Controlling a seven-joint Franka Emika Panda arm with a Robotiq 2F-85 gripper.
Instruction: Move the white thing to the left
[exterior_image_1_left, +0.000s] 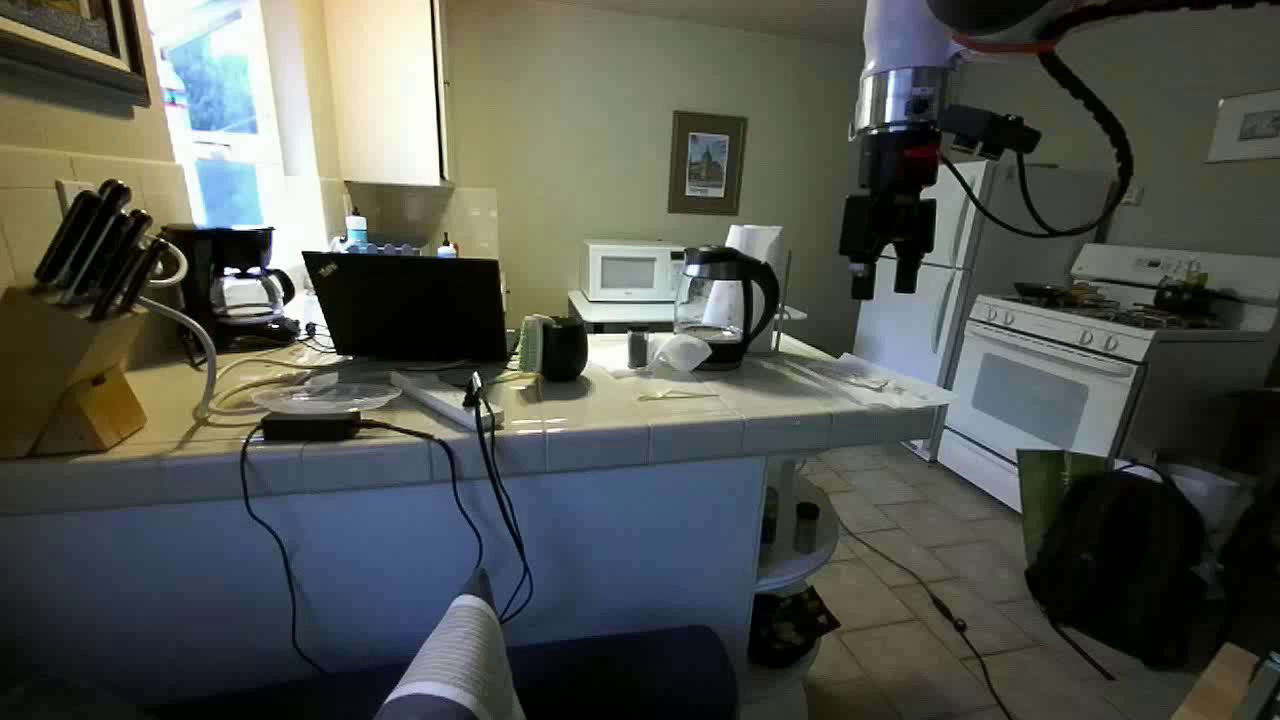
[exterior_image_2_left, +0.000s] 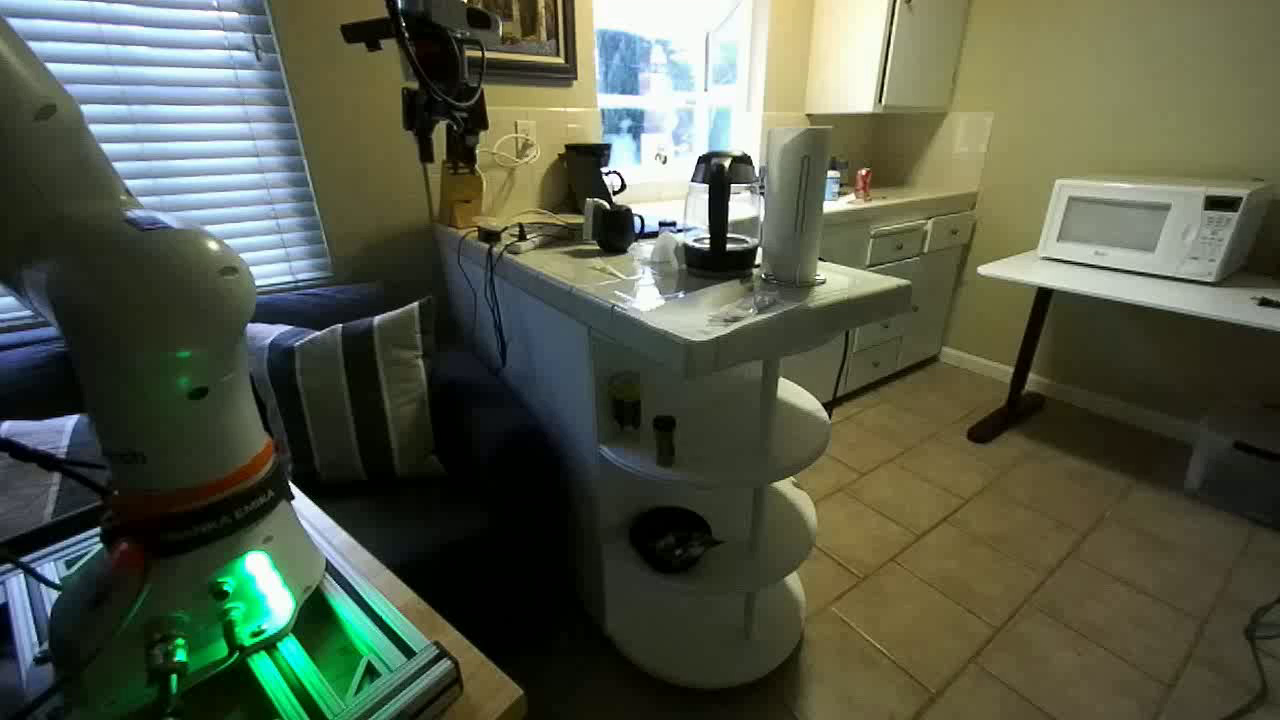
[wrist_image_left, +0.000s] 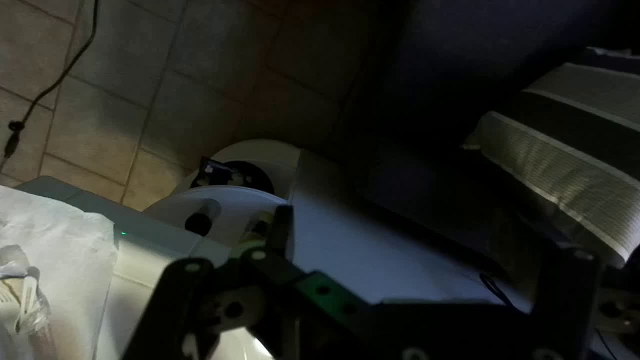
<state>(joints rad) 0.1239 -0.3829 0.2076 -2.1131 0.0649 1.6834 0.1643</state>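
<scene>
Where kettle (exterior_image_1_left: 716, 306) stands, white thing (exterior_image_1_left: 682, 352); long axis horizontal.

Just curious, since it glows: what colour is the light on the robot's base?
The light is green, seen best in an exterior view.

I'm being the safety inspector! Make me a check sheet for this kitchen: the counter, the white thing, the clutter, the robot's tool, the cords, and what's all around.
Surface: tiled counter, with a paper sheet lying near one end.
Job's things: small white thing, likely the one meant, by the glass kettle; can't tell if they touch.
Clutter: laptop, black mug, coffee maker, knife block.
Grippers: the tool hangs in the air, open; nothing seen in it.
Cables: black cables hang over the counter's edge; a floor cable lies on the tiles.
Surroundings: white stove, microwave, and a dark backpack on the floor.
</scene>
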